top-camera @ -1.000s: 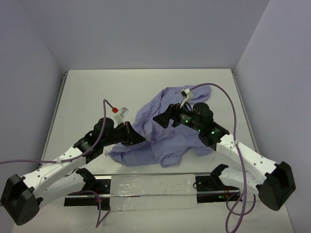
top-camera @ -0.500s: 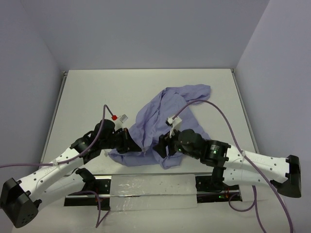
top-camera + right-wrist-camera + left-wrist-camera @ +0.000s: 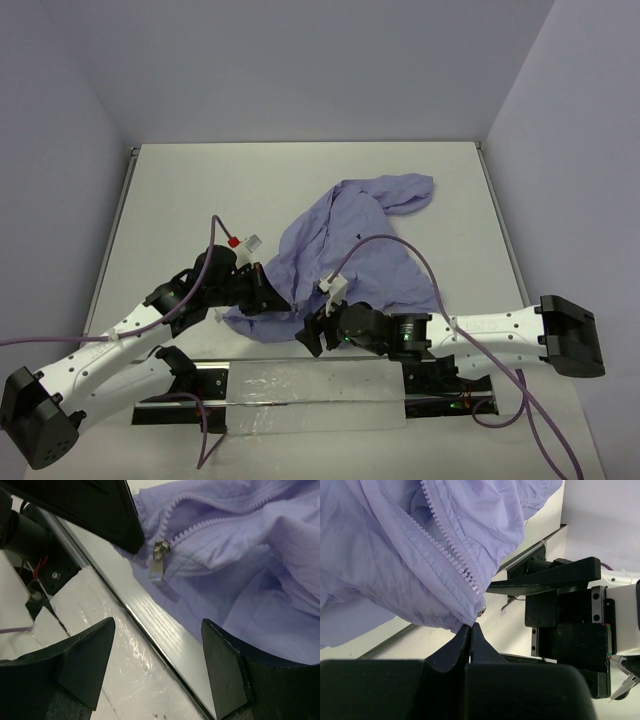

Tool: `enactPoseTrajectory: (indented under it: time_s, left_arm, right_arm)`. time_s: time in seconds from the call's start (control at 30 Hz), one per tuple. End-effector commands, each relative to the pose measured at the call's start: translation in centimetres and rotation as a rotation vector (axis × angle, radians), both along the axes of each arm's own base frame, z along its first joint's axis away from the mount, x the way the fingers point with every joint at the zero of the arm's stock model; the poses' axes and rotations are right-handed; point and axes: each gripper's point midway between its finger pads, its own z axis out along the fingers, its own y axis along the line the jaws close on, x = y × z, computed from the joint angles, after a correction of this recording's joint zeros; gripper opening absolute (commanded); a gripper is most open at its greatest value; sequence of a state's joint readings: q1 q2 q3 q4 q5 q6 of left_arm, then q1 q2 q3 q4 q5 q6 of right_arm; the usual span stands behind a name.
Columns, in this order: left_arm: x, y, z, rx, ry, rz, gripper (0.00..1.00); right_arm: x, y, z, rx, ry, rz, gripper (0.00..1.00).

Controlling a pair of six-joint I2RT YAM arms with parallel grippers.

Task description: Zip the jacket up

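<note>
This is a robotics lab test cell, not a lived-in room. A plain white table (image 3: 200, 190) sits boxed in by bare, pale walls (image 3: 300, 70) on three sides, like a purpose-built enclosure. Two white-and-black robot arms, left (image 3: 110, 345) and right (image 3: 490, 330), are bolted to a black metal rail (image 3: 210, 372) along the near edge. Purple cables (image 3: 400, 245) loop loosely over them, and small green indicator lights (image 3: 405, 336) glow on the right arm. The wrist views show machined black brackets (image 3: 570, 630) with rows of screw holes.
</note>
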State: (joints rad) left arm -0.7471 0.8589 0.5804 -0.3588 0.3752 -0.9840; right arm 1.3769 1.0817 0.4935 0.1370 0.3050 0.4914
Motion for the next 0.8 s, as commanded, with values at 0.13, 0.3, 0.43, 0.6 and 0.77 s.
enactPoseTrajectory:
  time_s: [0.13,0.3,0.43,0.6,0.77]
  left_arm:
    - [0.6,-0.7,2.3,-0.043,-0.048,-0.011,0.0]
    - [0.7,-0.8,2.5,-0.043,-0.055,-0.008,0.0]
    - [0.7,-0.7,2.5,-0.047,-0.057,-0.004,0.0]
    - [0.6,-0.7,2.7,-0.059,-0.058,-0.002,0.0]
    - [0.6,-0.6,2.8,-0.056,-0.06,0.001,0.0]
  right_arm:
    - [1.8,3.2,2.4,0.026,-0.095,-0.022,0.72]
    - [2.1,4.2,1.8,-0.021,-0.106,-0.015,0.64]
    - [2.1,4.3,1.7,-0.026,-0.103,-0.019,0.55]
    - [2.5,4.2,1.5,-0.029,-0.1,-0.037,0.49]
    - [2.7,4.7,0.9,-0.058,-0.103,-0.03,0.47]
